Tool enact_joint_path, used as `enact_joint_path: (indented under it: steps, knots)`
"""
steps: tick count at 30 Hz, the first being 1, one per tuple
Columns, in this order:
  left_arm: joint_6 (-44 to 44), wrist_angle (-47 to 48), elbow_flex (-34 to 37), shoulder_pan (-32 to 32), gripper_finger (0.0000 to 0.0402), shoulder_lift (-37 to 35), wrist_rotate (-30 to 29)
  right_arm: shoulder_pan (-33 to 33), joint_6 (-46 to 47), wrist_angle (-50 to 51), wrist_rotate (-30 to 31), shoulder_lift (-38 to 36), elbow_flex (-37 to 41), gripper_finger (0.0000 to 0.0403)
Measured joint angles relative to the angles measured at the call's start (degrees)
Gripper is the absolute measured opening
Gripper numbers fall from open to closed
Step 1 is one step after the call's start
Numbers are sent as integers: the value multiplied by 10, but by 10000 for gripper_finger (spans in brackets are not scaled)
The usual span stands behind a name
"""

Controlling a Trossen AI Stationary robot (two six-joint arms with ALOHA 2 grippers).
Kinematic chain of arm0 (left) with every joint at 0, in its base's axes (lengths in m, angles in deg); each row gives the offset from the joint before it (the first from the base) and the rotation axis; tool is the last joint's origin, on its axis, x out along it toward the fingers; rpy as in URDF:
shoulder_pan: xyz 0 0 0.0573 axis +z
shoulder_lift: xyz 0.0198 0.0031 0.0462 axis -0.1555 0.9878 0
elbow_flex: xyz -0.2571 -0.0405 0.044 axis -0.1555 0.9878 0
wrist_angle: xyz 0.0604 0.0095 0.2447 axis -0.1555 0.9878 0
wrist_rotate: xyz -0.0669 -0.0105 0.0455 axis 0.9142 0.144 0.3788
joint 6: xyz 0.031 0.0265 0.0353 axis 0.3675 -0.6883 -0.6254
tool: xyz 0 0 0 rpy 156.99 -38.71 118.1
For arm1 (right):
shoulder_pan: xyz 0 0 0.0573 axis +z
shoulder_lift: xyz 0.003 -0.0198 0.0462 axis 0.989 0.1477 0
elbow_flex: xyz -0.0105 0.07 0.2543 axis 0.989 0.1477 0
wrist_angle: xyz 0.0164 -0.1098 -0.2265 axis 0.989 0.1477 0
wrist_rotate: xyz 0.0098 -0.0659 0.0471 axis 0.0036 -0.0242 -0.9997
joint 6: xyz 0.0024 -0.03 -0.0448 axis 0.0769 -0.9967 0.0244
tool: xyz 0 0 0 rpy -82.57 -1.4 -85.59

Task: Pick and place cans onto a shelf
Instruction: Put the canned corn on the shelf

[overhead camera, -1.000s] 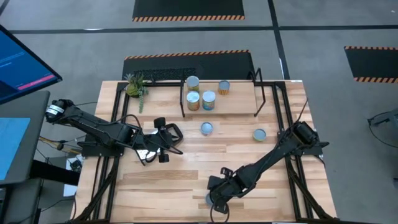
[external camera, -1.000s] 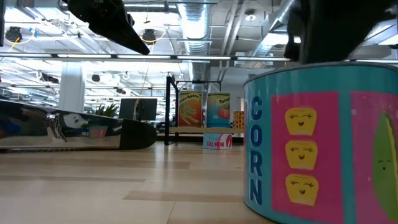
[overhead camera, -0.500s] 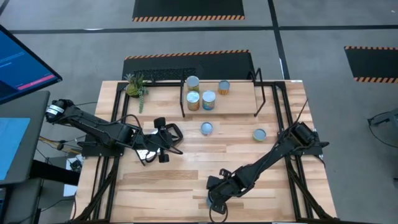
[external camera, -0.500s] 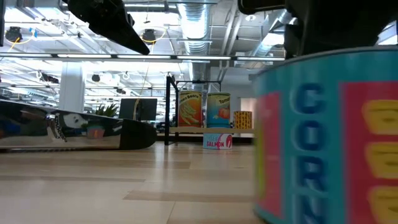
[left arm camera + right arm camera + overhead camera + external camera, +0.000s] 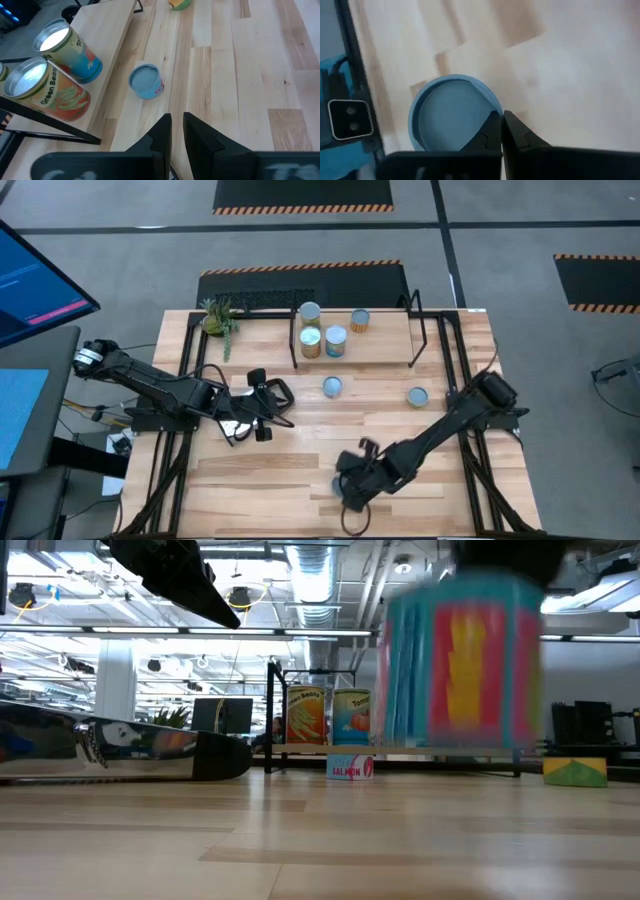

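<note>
The corn can (image 5: pixel 460 660) is hard to read. In the low view it is a smear of teal, pink and yellow, its top lost under a dark shape at the picture's edge. Its base looks clear of the table (image 5: pixel 250 480), though the blur leaves that unsure. From above, the right gripper (image 5: pixel 501 131) hides the can almost wholly, near the table's front edge at about 6 o'clock. The right wrist view shows the can's round pale-blue top, partly cut off by the gripper body. The two fingers are pressed together, with their tips at the top's rim. They have hold of the can by its rim.

The left gripper (image 5: pixel 177 131) hangs over the table at about 9 o'clock, with its fingers a narrow slit apart and nothing between them.

The shelf (image 5: pixel 385 340) stands at about 12 o'clock and carries four cans (image 5: pixel 335 340), two of them with orange and blue labels. A low salmon tin (image 5: pixel 332 386) sits near the table's middle. Another tin (image 5: pixel 417 396) sits towards 3 o'clock, well apart from the salmon tin.
</note>
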Motion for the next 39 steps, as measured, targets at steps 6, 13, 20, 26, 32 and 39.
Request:
enact_joint_path:
  steps: [6,13,20,26,32,39]
  knots:
    - [0,0,0,0,38,0,0,-19,-1,242,168,-79,-28,4]
    - [0,0,0,0,38,0,0,-127,4,408,266,-129,-28,4]
    - [-9,-2,0,0,38,0,-3,-304,-145,403,243,-124,-28,3]
    - [-6,-2,0,0,38,0,-3,-430,-287,298,147,-145,25,3]
    - [-6,-1,0,0,38,0,-3,-526,-368,142,77,-193,114,3]
    - [-5,-1,0,0,38,0,-3,-618,-393,36,-57,-201,164,3]
